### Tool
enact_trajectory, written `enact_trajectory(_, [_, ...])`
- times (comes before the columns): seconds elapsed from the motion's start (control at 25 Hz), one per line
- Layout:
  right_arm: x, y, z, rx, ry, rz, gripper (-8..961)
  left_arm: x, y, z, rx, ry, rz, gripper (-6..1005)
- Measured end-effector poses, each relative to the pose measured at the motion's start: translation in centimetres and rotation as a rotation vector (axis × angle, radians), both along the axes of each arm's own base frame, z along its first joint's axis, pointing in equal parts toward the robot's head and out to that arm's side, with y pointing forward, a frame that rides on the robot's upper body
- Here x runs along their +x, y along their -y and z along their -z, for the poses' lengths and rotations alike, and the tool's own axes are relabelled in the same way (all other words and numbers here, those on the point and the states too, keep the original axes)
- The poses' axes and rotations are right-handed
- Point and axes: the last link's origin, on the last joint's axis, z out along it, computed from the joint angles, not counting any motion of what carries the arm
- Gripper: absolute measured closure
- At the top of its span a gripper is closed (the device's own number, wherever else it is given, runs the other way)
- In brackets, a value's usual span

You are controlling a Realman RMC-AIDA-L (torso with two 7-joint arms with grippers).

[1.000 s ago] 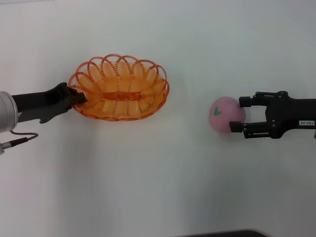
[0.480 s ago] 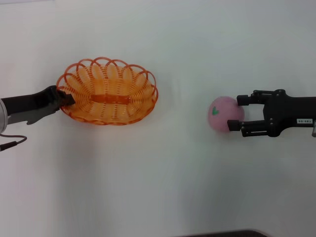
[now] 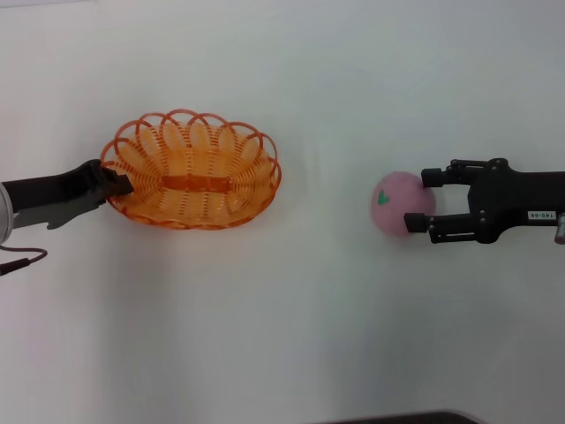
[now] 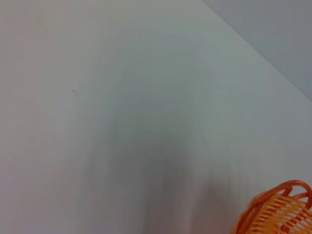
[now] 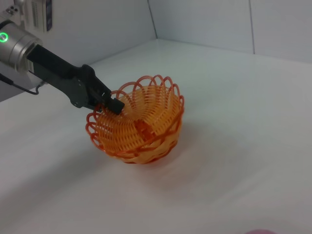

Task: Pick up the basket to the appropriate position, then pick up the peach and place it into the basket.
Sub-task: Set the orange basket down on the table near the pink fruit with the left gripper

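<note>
The orange wire basket [image 3: 190,172] is at the left of the white table. My left gripper [image 3: 117,184] is shut on its left rim; the right wrist view shows the same grip [image 5: 111,105] on the basket [image 5: 141,126], which tilts a little. A bit of its rim shows in the left wrist view [image 4: 278,209]. The pink peach [image 3: 399,203], with its green leaf mark, rests on the table at the right. My right gripper [image 3: 429,205] is open, with one finger on each side of the peach's right half. A sliver of the peach shows in the right wrist view [image 5: 261,232].
The white table [image 3: 291,309] stretches between basket and peach. A dark edge [image 3: 397,418] shows at the table's near side. Walls rise behind the table [image 5: 204,19].
My left gripper has pulled the basket to the left, then slowed. My right gripper has crept slightly left around the peach, which shifted very little.
</note>
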Motion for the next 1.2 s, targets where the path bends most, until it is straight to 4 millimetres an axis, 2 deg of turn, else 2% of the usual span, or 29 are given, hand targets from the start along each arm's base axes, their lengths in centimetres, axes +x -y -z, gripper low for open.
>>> enact_trajectory(0.36, [-0.04,-0.05,0.00,0.000,0.000,-0.002,116,-0.41,0.33,0.80,-0.020,0.027,-0.026,928])
enact_trajectory(0.84, [-0.07,-0.02,0.05,-0.001,-0.001,-0.003,117,-0.59,0.37,0.79,-0.013,0.033,-0.035,925])
enact_trajectory(1.2, [-0.11,-0.05,0.08,-0.002,-0.001,-0.005,118,0.17,0.09,0.98,-0.038,0.033,-0.008,919])
